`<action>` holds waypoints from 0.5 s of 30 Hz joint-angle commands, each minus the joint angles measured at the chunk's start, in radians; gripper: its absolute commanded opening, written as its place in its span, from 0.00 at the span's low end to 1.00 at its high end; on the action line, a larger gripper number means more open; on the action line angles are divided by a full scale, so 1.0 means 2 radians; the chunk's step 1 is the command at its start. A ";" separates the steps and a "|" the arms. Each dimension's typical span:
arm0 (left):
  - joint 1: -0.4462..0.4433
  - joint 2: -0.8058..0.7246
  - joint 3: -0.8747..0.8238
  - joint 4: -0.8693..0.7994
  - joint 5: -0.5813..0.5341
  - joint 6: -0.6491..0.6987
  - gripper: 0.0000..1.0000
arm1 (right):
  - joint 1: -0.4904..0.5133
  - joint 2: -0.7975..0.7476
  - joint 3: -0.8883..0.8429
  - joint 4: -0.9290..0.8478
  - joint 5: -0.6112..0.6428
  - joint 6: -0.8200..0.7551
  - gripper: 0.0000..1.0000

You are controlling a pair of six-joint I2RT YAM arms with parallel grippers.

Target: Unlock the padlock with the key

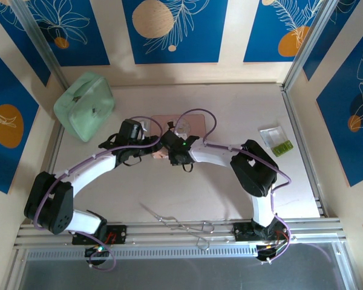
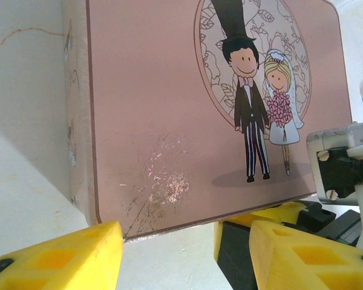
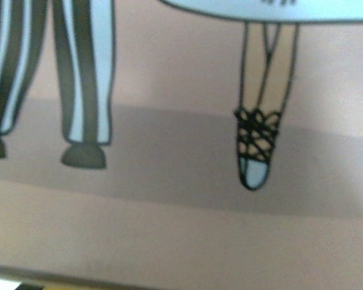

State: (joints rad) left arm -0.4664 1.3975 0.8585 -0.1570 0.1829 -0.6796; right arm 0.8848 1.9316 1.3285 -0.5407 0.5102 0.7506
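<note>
**A:** Which way does the padlock lie from the arms?

**B:** I cannot tell, and the same goes for the key. What I can place is the pink box (image 2: pixel 169 90) in the middle of the worktop (image 1: pixel 230 187), with both arms meeting at its near side.

**A:** How do they stand to it?

**B:** The left end effector (image 2: pixel 184 241) is raised at the box's near left corner. Its yellow fingers (image 2: pixel 60 254) are spread wide with nothing between them. The box's near edge runs across that gap, and the lid stretches away ahead. The right end effector (image 1: pixel 171 150) hangs just over the lid by the printed couple's feet. Whether it is open, closed or gripping something, I cannot tell.

**A:** Which is nearer the lock, then?

**B:** My guess is that the lock hangs at the box's near edge, hidden beneath the two wrists, so either arm could reach it. The right looks closer to the lid.

**A:** And the counts?

**B:** Two arms and one pink box. There is one green pouch (image 1: pixel 85 106) at the far left and one clear tray (image 1: pixel 276 139) at the right. One pair of forceps (image 1: pixel 178 225) lies along the near edge. Of padlocks and keys, I can count none for certain.
</note>
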 commanded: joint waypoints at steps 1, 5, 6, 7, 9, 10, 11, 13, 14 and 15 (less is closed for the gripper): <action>0.005 0.005 0.001 -0.007 0.001 0.007 0.58 | -0.001 0.015 0.031 -0.073 -0.043 -0.005 0.24; 0.004 0.007 0.001 -0.007 0.001 0.008 0.57 | -0.009 0.030 0.062 -0.116 -0.088 -0.009 0.24; 0.005 0.007 0.001 -0.007 0.001 0.008 0.57 | -0.011 0.034 0.068 -0.125 -0.095 -0.009 0.24; 0.005 0.008 0.001 -0.007 0.001 0.008 0.57 | -0.013 0.036 0.074 -0.130 -0.104 -0.009 0.24; 0.005 0.008 0.000 -0.006 0.003 0.006 0.57 | -0.020 0.039 0.080 -0.135 -0.119 -0.010 0.24; 0.005 0.008 -0.002 -0.003 0.004 0.004 0.57 | -0.023 0.039 0.079 -0.133 -0.125 -0.012 0.24; 0.004 0.008 -0.003 -0.001 0.005 0.002 0.57 | -0.025 0.039 0.080 -0.132 -0.128 -0.012 0.25; 0.005 0.008 -0.007 0.004 0.006 -0.001 0.57 | -0.030 0.039 0.080 -0.130 -0.130 -0.015 0.25; 0.004 0.010 -0.008 0.005 0.006 -0.003 0.57 | -0.033 0.039 0.080 -0.130 -0.130 -0.015 0.25; 0.004 0.011 -0.009 0.006 0.007 -0.004 0.57 | -0.035 0.038 0.079 -0.128 -0.131 -0.016 0.25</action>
State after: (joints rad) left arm -0.4644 1.4048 0.8547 -0.1551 0.1833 -0.6807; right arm 0.8249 1.9873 1.4708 -0.7544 0.3099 0.7395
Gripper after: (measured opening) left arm 0.567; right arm 0.256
